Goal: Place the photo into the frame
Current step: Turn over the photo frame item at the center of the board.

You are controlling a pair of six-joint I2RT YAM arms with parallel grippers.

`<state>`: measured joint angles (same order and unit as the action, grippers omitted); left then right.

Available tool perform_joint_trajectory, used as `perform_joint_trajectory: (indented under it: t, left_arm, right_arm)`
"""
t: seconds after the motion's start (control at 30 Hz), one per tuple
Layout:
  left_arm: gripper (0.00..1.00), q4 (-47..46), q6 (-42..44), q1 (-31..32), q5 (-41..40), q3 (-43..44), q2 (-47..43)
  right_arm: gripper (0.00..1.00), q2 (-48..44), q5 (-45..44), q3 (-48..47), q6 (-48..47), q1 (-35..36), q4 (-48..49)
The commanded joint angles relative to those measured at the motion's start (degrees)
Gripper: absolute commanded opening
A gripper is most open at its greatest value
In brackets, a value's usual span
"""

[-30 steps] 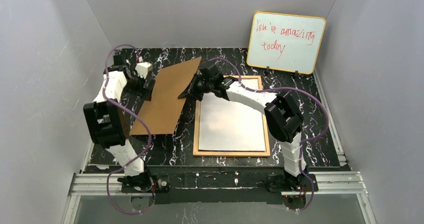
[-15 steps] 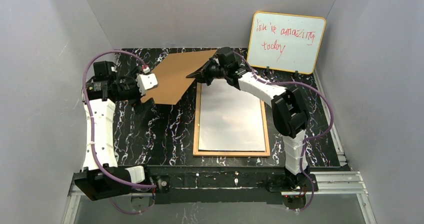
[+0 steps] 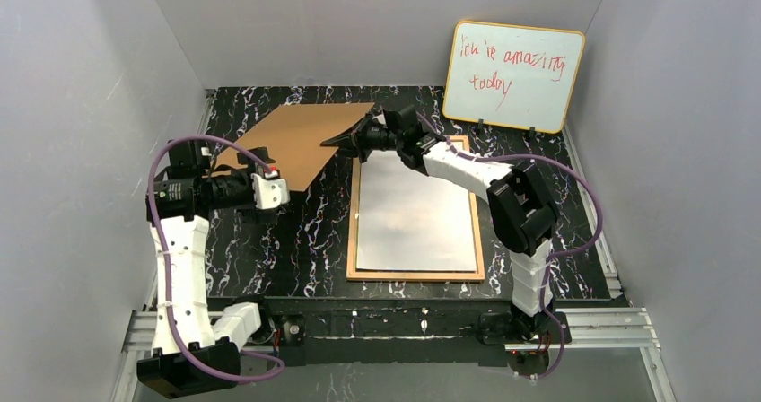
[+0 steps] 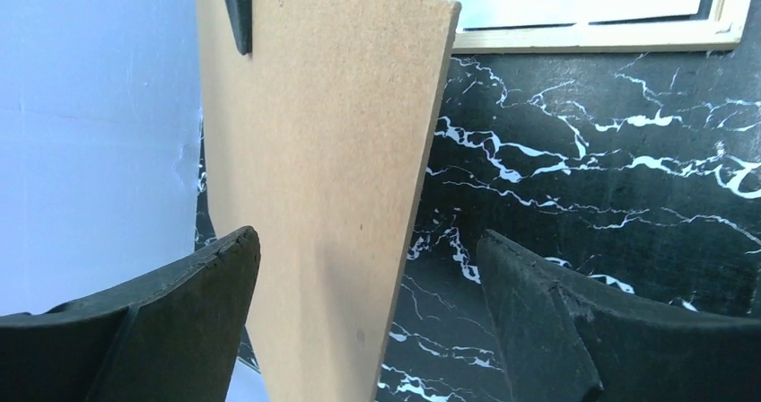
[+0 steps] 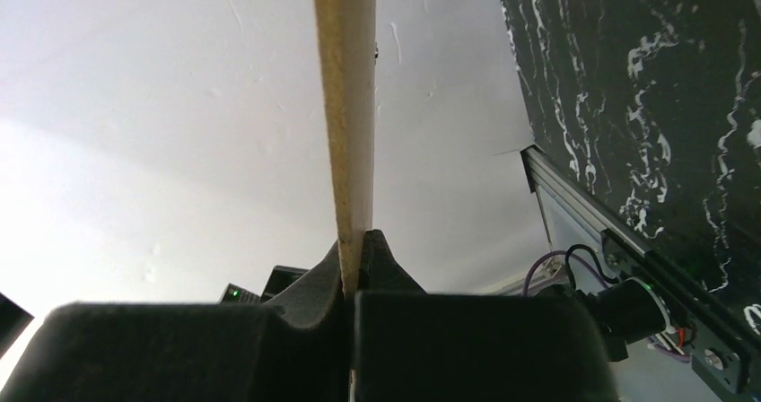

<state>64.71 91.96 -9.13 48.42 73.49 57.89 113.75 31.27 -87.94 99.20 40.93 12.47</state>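
Desk point(image 3: 296, 258): black marble-pattern top with grey walls on three sides. Both arm bases sit at its near edge.

Frame point(image 3: 413, 276): light-orange wood, lying flat on the right-centre of the desk with its long side running front to back. All four rails are visible.

Photo point(image 3: 415, 214): a pale, plain sheet fills the frame's opening, lying flat and square inside the rails. No printed side shows. From overhead the surface is washed out, so this is probably the white back facing up, but I cannot be sure.

Back panel point(image 3: 296, 142): brown fibreboard, out of the frame, over the left-rear part of the desk. It is tilted, not flat. Its right corner is beside the frame's far-left corner.

Whiteboard point(image 3: 513, 74): orange-edged with red handwriting, propped upright against the back wall at the rear right, well apart from the frame.

Right arm point(image 3: 467, 173): reaches diagonally across the top of the frame towards the panel's right corner. The right jaws are closed tight on the back panel. In the right wrist view the board runs edge-on straight out from between the two pressed-together pads.

Left arm point(image 3: 179, 249): stands at the left side of the desk, with the wrist pointing right towards the panel's near edge. The left jaws are spread wide and hold nothing. In the left wrist view the two black fingers point(image 4: 179, 321) sit far apart, and the panel rises in the gap between them.
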Motion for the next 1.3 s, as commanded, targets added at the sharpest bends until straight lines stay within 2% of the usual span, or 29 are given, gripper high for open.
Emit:
perform_joint_trajectory:
  t: [0.0,0.17,0.27,0.33,0.4,0.43,0.6,0.73,0.8,0.83,0.9,0.97,1.13,1.27]
  left_arm:
    - [0.84,-1.85,4.11,0.25,1.37,-2.13,-1.27]
    - [0.60,-6.53,4.58,0.25,-1.85,-4.04,-2.16]
    - [0.35,-10.44,3.96,0.25,-2.07,-5.10,-3.04]
    - [0.17,-14.53,1.01,0.20,-1.63,-5.73,-3.91]
    - [0.08,-18.29,-1.50,0.27,-1.28,-6.27,-4.60]
    - [0.07,-19.78,-2.51,0.25,-1.17,-6.29,-4.82]
    - [0.00,-23.81,-6.79,0.20,-0.47,-4.68,-4.11]
    - [0.00,-23.66,-10.47,0.25,1.09,-0.92,-1.87]
    - [0.00,-22.07,-12.33,0.29,2.54,1.93,-0.06]
    - [0.00,-20.11,-12.40,0.25,3.22,3.80,1.15]
    - [0.00,-13.75,-9.33,0.25,4.54,8.23,3.86]
    - [0.00,-7.16,-6.27,0.29,6.22,12.44,6.35]
    - [0.00,2.49,-2.85,0.99,9.13,17.46,8.86]
    - [0.00,5.47,-3.37,2.08,9.97,19.09,9.13]
  right_arm:
    - [0.01,-2.27,0.84,-3.28,4.49,2.06,10.77]
    - [0.01,-2.16,0.24,-2.93,5.57,3.06,11.92]
    - [0.01,-2.12,0.32,-2.68,5.30,3.81,11.62]
    - [0.10,-2.11,0.95,-2.65,4.65,4.05,11.09]
    - [0.20,-2.50,1.86,-2.23,3.42,4.03,10.31]
    - [0.29,-2.96,2.41,-2.00,1.93,4.06,9.58]
    - [0.61,-6.35,6.32,-1.71,-10.63,2.54,2.77]
    - [0.76,-12.76,9.55,-1.52,-31.99,-1.37,-6.62]
    - [0.91,-16.44,11.60,-1.98,-43.76,-3.92,-11.56]
    - [0.97,-18.13,11.50,-2.85,-50.94,-4.93,-17.27]
    - [0.99,-21.50,7.66,-4.96,-66.09,-5.50,-24.05]
    - [0.99,-25.40,4.53,-2.42,-77.39,-5.40,-23.74]
    - [0.99,-33.10,6.94,6.40,-98.27,-4.94,-14.26]
    - [0.99,-32.33,12.48,6.12,-109.71,-3.63,-15.69]
